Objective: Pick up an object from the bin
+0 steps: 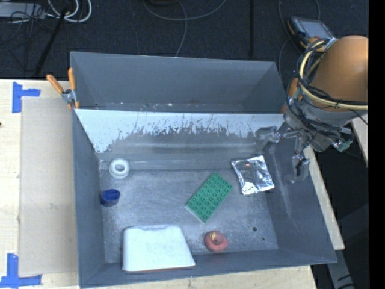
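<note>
My gripper (283, 152) hangs over the bin's right wall, open, with nothing between its fingers. One fingertip (265, 135) points left toward the back wall, and the other fingertip (299, 166) points down along the right slope. A crumpled silver foil packet (254, 174) lies on the bin floor just below and left of the gripper, apart from it. A flat green studded building plate (209, 197) lies tilted in the middle of the floor, left of the packet.
A small red and pink round thing (215, 241) lies near the front wall. A white rectangular pad (157, 247) sits at the front left. A blue cap (109, 197) and a small white ring (119, 168) lie by the left wall.
</note>
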Controlling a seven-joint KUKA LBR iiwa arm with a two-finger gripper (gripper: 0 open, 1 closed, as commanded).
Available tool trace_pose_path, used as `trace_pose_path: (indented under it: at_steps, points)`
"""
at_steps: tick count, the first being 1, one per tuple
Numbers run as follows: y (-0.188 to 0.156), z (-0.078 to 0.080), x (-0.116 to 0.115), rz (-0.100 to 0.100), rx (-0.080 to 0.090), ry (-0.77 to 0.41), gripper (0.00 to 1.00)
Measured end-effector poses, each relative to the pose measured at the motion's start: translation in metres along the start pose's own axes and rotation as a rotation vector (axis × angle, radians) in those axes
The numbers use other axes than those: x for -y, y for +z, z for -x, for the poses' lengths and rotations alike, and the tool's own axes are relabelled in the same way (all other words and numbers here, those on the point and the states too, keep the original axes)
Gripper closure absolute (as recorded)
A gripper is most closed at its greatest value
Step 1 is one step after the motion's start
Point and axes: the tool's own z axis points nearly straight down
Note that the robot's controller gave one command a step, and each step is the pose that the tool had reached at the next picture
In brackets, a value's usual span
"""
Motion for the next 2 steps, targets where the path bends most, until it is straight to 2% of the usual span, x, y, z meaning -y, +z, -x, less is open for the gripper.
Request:
trace_pose_path:
  at_steps: [1,2]
  points:
    - [0.115,0.036,-0.058,0.008,-0.007,0.044,0.00]
    - [0.151,0.055,-0.103,0.005,-0.004,0.087,0.00]
